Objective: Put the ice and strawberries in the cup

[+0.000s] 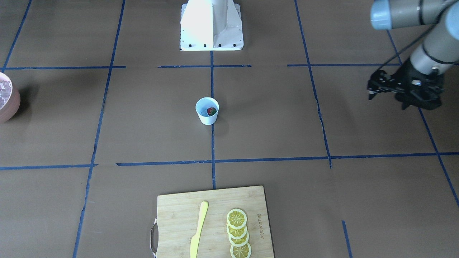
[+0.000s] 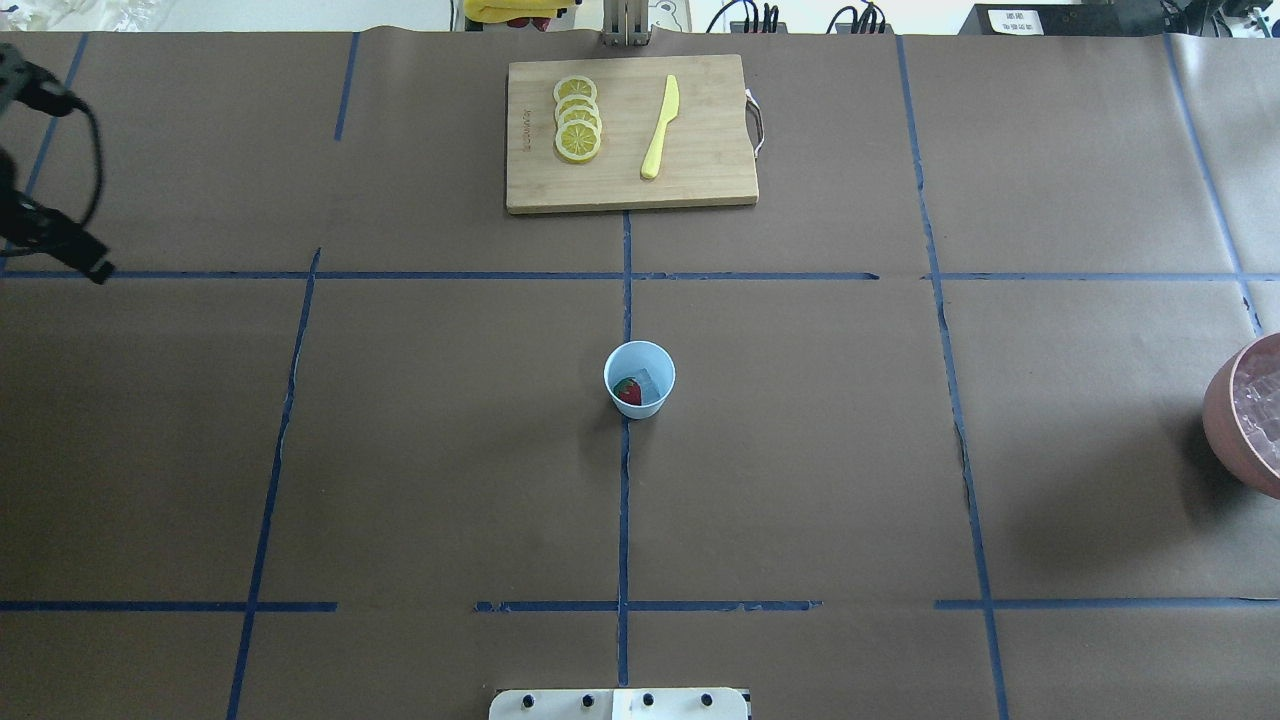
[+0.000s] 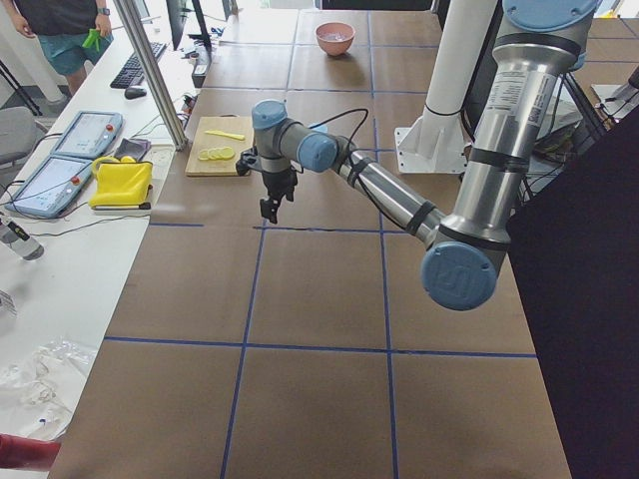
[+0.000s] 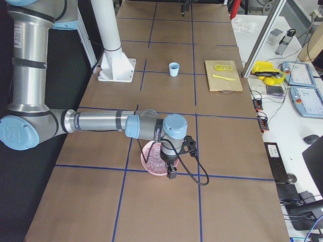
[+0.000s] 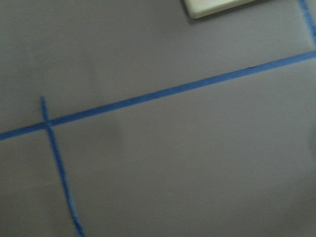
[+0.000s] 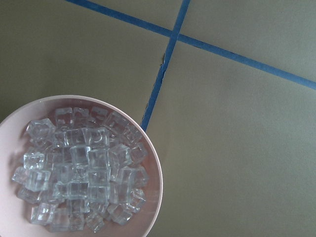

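The cup [image 2: 640,409] sits pretty much dead centre on the tabletop [image 2: 450,450], right on the blue tape line. Inside it there's one strawberry [image 2: 627,391] with a clear ice cube [image 2: 652,381] next to it. The rest of the ice [image 6: 79,168] is piled in the pink bowl [image 2: 1225,420] at the tabletop's right edge. The right gripper [image 4: 171,174] hangs over that bowl's rim, and I can't tell if its fingers are apart or together. The left gripper [image 1: 373,86] is up in the air near the left edge, fingers look spread, holding nothing. At the far edge is a bamboo cutting board [image 2: 700,170] with four overlapping lemon slices [image 2: 577,118] and a yellow knife [image 2: 660,125].
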`<state>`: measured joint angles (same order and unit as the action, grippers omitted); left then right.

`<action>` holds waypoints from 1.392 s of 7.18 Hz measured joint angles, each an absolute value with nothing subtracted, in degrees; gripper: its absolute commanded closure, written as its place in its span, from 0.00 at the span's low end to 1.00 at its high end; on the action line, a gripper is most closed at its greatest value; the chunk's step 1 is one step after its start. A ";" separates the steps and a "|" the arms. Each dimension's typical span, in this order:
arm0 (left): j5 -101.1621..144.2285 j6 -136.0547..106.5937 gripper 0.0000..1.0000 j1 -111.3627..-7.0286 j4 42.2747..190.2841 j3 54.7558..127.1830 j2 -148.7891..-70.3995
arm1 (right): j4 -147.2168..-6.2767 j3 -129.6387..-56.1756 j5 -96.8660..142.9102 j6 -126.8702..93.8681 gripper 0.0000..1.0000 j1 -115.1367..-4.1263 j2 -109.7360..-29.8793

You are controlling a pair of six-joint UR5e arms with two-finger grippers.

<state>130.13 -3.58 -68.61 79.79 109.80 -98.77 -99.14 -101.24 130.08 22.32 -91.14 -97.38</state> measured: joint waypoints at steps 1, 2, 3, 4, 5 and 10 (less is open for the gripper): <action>133.83 5.44 0.00 -75.34 79.80 107.78 -94.37 | -99.14 -101.25 130.08 22.32 0.00 -91.14 -97.38; 135.63 11.93 0.00 -80.99 79.83 105.48 -91.16 | -99.14 -101.25 130.08 22.32 0.00 -91.14 -97.38; 136.33 16.11 0.00 -85.66 79.91 103.29 -88.65 | -99.14 -101.25 130.08 22.32 0.00 -91.14 -97.38; 136.54 18.19 0.00 -88.54 80.02 102.09 -86.62 | -99.14 -101.24 130.08 22.32 0.00 -91.14 -97.38; 136.49 18.82 0.00 -89.90 80.10 101.58 -85.09 | -99.14 -101.20 130.08 22.32 0.00 -91.14 -97.38; 136.02 17.44 0.00 -90.70 82.62 96.15 -86.91 | -99.14 -101.08 130.00 22.29 0.01 -91.14 -97.14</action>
<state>136.02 17.44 -90.70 82.62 96.15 -86.91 -99.14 -101.08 130.00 22.29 -91.14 -97.14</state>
